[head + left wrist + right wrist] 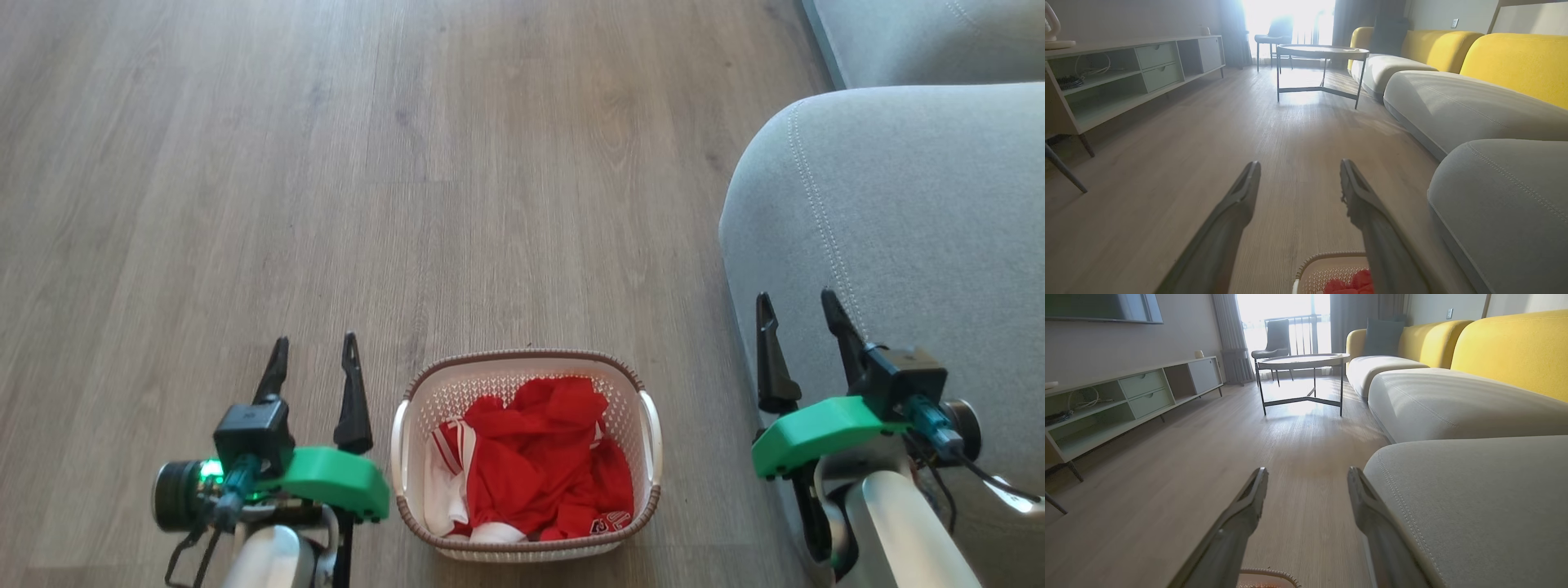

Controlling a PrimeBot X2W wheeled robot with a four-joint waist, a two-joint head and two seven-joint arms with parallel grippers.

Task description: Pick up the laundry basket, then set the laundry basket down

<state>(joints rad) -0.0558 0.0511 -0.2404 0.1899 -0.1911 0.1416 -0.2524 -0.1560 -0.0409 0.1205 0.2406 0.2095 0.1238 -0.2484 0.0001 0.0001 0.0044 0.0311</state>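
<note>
While the laundry basket (522,356) sits on the wooden floor (326,163), close to the floor's edge where the grey sofa (898,229) begins, neither arm has hold of it. Red and white clothes (547,457) lie heaped inside it. The left gripper (317,341) hovers just beside the basket's left handle (397,441), its fingers spread apart and empty, pointing forward over bare floor. The right gripper (796,298) is likewise released and holds nothing. It hangs farther from the right handle (651,433), over the sofa's rounded end. A sliver of the rim shows at the bottom of each wrist view, so both grippers seem to ride above it.

By my reading the task is at its very start: the pick-up is in hand, at the approach, and no lift has begun. The next move calls for bringing both grippers inward and down to the side handles, the right one travelling more than the left, then closing on each handle evenly. An uneven grip would likely tip the basket and spill the clothes, and the right arm needs to clear the sofa.
</note>
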